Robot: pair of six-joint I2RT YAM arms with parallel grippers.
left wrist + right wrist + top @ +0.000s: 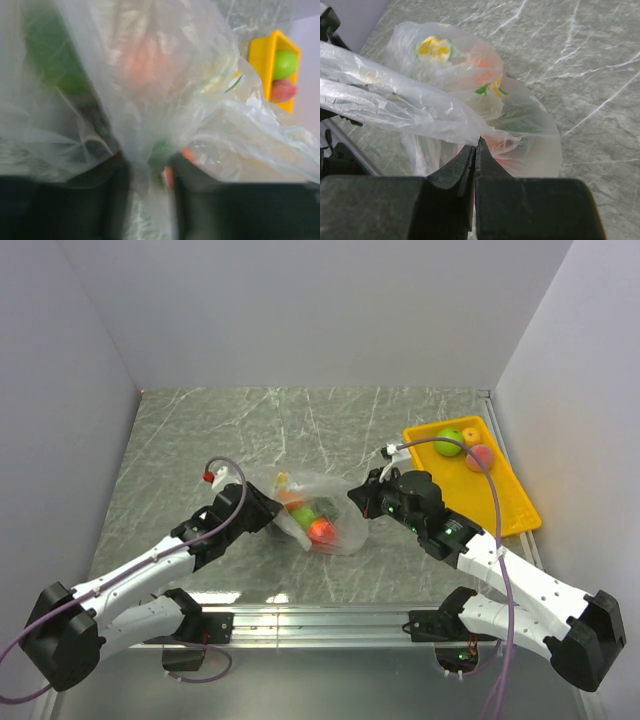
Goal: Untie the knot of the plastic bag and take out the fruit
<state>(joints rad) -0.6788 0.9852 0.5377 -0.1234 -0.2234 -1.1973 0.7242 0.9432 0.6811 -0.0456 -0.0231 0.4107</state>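
Top: see bag (335,490) mid-table betw. L claw (268,512) and R claw (358,496), fruit (321,530) inside. Tray (520,505) well apart at right, w/ 3 pcs.

L wrist: jaws apart, film strand thru the gap, prob. not clamped.

R wrist: pinched tight on a bag fold, film band taut toward upper left. Can't make out knot in any view.

Next: use R pinch as anchor, seat L on the bunched tuft, close fully, pull slow and apart. Avoid tearing film.

Yellow tray (507,498) at far right, on grey marbled tabletop (250,430); white walls (320,310) on three sides
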